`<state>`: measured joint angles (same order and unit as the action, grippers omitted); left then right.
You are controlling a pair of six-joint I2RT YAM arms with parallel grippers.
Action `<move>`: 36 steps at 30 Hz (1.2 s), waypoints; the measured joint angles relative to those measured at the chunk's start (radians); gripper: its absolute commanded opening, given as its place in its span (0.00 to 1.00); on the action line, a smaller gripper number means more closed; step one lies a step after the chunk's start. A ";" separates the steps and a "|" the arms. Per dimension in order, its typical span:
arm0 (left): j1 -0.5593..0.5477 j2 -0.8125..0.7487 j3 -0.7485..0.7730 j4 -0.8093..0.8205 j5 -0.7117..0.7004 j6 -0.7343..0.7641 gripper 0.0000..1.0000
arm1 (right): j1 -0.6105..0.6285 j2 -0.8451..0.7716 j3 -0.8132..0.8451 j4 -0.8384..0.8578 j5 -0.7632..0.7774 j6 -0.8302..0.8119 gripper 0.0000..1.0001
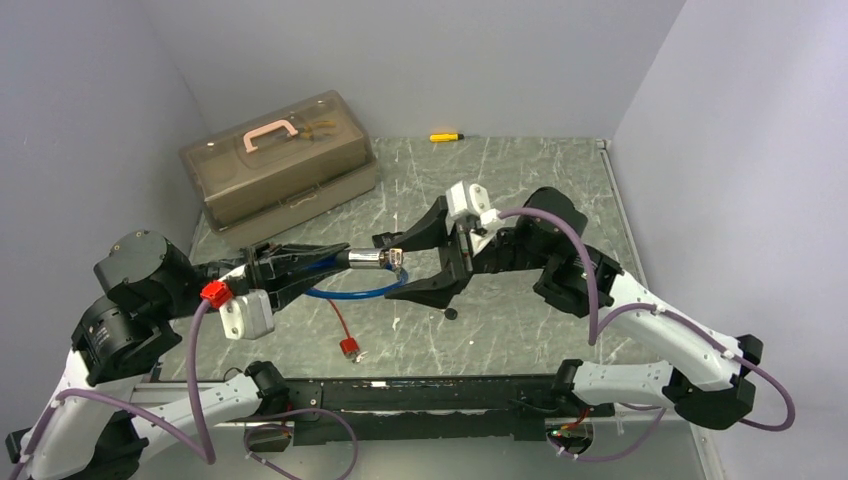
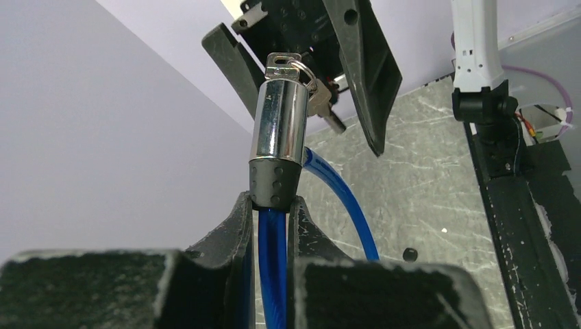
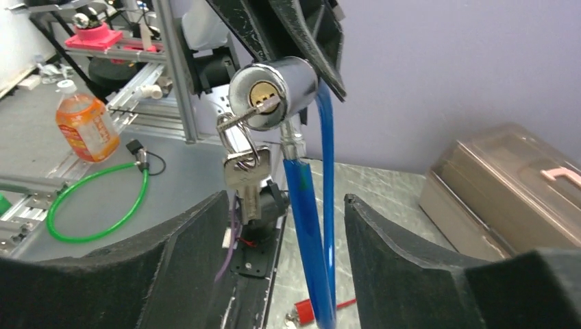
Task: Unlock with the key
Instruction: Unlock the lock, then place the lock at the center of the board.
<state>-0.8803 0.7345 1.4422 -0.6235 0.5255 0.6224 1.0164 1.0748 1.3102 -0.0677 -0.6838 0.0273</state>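
Observation:
A blue cable lock has a chrome cylinder point(image 1: 367, 260) held up over the table's middle. My left gripper point(image 1: 335, 262) is shut on the blue cable point(image 2: 273, 260) just behind the cylinder's black collar point(image 2: 275, 184). A key point(image 3: 262, 107) sits in the keyhole on the cylinder's end face point(image 3: 270, 92). A second key point(image 3: 245, 181) hangs from its ring. My right gripper point(image 1: 412, 268) is open right at the cylinder's key end, its fingers point(image 3: 404, 253) spread above and below. The blue cable loop point(image 1: 350, 293) hangs below.
A brown toolbox point(image 1: 280, 155) with a pink handle stands at the back left. A yellow screwdriver point(image 1: 446, 136) lies at the back. A red tag on a red cord point(image 1: 348, 346) and a small black knob point(image 1: 450, 313) lie on the table near the front.

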 measured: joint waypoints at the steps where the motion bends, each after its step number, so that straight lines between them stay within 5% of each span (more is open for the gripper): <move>1: 0.002 0.001 0.000 0.006 0.003 -0.012 0.00 | 0.015 0.009 0.005 0.006 0.008 -0.002 0.47; 4: 0.009 0.002 0.000 0.031 0.011 -0.041 0.00 | 0.044 0.041 0.012 0.023 0.034 -0.006 0.19; 8: 0.025 0.004 0.012 0.043 0.003 -0.065 0.00 | 0.048 0.048 -0.012 0.040 0.083 -0.001 0.00; 16: 0.059 -0.012 0.047 0.126 -0.117 -0.115 0.00 | 0.050 -0.106 -0.206 0.061 0.271 0.003 0.00; 23: 0.109 0.023 0.038 0.048 -0.348 -0.089 0.00 | 0.050 -0.036 -0.224 0.031 0.422 0.091 0.00; 30: 0.473 0.185 -0.178 -0.094 -0.277 -0.065 0.00 | 0.049 0.124 -0.331 0.037 0.518 0.301 0.00; 36: 0.679 0.359 -0.306 -0.151 -0.182 -0.056 0.00 | 0.028 0.185 -0.489 0.078 0.576 0.440 0.03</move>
<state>-0.2012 1.0935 1.1358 -0.7750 0.3435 0.5667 1.0443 1.2594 0.8215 0.0105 -0.1078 0.4675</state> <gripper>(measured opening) 0.143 0.154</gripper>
